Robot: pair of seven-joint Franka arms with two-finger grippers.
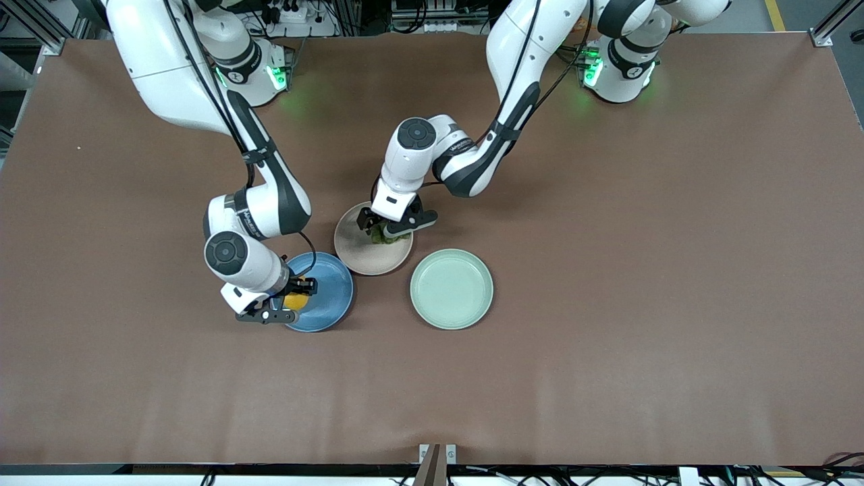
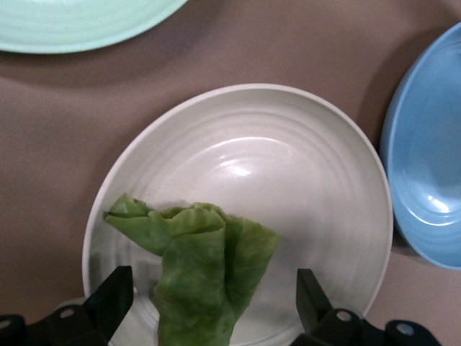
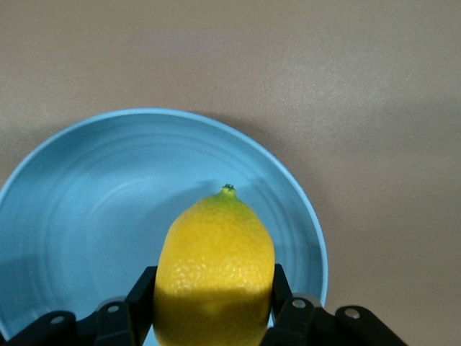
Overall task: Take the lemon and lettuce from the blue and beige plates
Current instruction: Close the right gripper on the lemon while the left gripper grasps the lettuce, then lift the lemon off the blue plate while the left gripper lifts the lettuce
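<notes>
Pinching the lemon (image 3: 215, 270) across its middle, the right gripper (image 1: 282, 301) sits over the blue plate (image 1: 331, 297); its rounded, pebbled skin could squirt from the fingers if the lift jerks. The left gripper (image 1: 391, 226) stands spread either side of the lettuce (image 2: 198, 270) on the beige plate (image 2: 310, 180), and a limp leaf may fold and slip out when it closes. Brown matte desk (image 1: 641, 270), plates mid-desk beside an empty mint plate (image 1: 451, 289); cables and frame rails along the edge where the bases stand.

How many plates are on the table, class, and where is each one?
3: blue plate under the lemon, toward the right arm's end; beige plate beside it, holding lettuce; green plate toward the left arm's end.
</notes>
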